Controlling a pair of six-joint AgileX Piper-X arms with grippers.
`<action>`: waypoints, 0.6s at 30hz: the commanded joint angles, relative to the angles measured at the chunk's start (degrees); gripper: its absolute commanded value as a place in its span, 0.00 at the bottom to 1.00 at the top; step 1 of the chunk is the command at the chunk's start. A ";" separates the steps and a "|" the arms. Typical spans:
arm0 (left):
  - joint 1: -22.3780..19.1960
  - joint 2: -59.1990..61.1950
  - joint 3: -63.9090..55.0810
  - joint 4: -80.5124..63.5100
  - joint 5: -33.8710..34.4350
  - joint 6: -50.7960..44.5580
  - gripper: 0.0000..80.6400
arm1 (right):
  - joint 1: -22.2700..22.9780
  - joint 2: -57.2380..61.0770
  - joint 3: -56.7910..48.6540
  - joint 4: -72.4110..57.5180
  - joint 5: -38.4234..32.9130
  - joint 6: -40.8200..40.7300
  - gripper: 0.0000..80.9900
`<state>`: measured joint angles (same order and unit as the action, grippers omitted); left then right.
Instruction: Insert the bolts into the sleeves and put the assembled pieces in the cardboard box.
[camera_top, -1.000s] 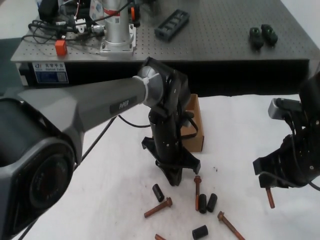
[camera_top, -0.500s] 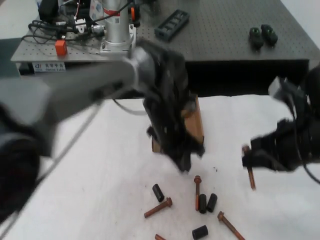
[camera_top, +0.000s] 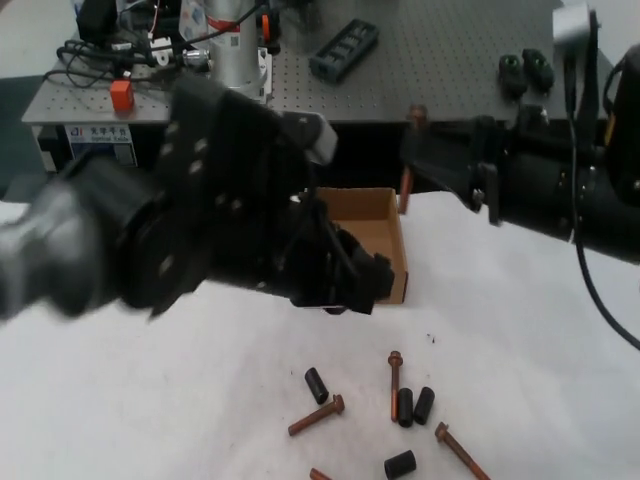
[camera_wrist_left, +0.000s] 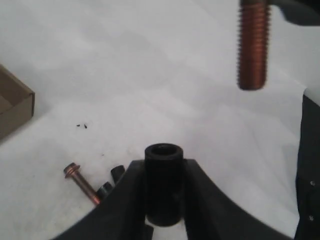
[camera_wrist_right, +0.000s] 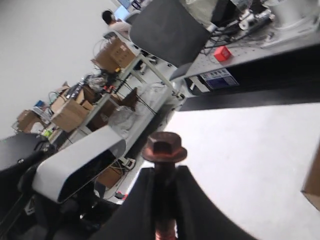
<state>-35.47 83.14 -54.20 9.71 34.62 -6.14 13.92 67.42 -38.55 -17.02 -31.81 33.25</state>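
Left gripper (camera_wrist_left: 164, 169) clamped on black sleeve (camera_wrist_left: 163, 189), right gripper (camera_wrist_right: 163, 175) pinching copper bolt (camera_wrist_right: 164, 149) by its shank, bolt tip apart from sleeve, near cardboard box (camera_top: 368, 232)

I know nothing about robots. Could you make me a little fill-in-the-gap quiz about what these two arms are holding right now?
1. The left gripper grips a black ____.
2. The right gripper grips a copper-coloured ____.
3. The cardboard box stands on a ____ cloth.
Missing words: sleeve; bolt; white.
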 joint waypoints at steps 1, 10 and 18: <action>0.00 -5.20 4.62 -10.17 0.73 -4.35 0.01 | 0.04 -0.72 -0.02 -1.25 0.36 0.66 0.04; 0.00 -6.92 5.60 -13.69 3.99 -6.56 0.01 | 1.25 -0.72 -0.02 -0.92 1.86 0.66 0.04; 0.00 -6.92 5.60 -14.76 2.53 -7.21 0.01 | 1.25 -0.72 -0.02 1.57 1.64 -0.28 0.04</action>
<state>-35.47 76.92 -48.41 -2.77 37.63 -12.73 15.00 67.42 -38.38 -16.05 -30.04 33.53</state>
